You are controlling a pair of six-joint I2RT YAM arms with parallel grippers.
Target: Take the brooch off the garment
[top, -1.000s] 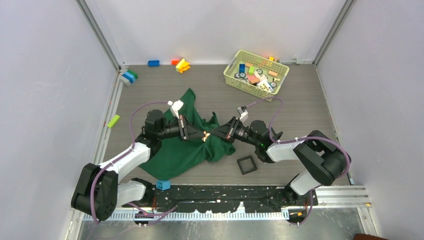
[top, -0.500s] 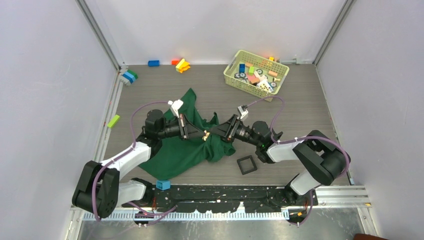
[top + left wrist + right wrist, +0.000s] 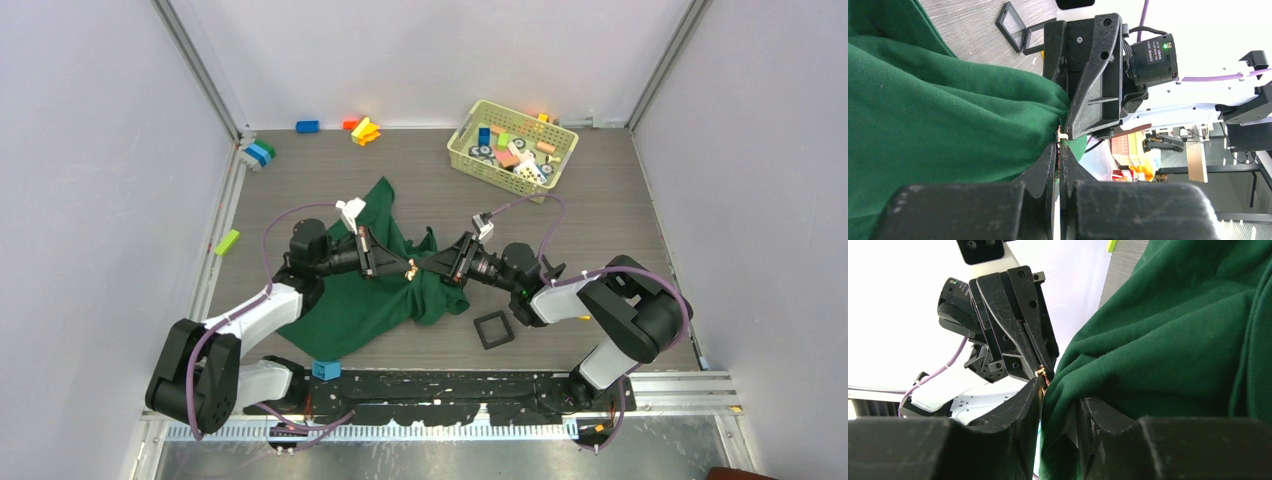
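**Grey worktop, brooch changing hands**

Grey wood-grain worktop lay under the crumpled garment, and your two arms met nose to nose over its raised fold. On the left, your left gripper had tightened over the last second until its jaws were clenched. The brooch sat right at their tips, against the cloth ridge. In that time it had crept slightly away from the arm bases, yet it was touching the garment, so I judged it not freed. On the right, your right gripper had gone from clenched to parted. Its jaws stood astride a fold of the garment, and I could not tell whether they pinched it or merely flanked it. That read as a regrip: the hold on the brooch had passed to the left, and the right needed a firm bite of cloth before you pulled apart. Further right, the black tray lay apart from the cloth.
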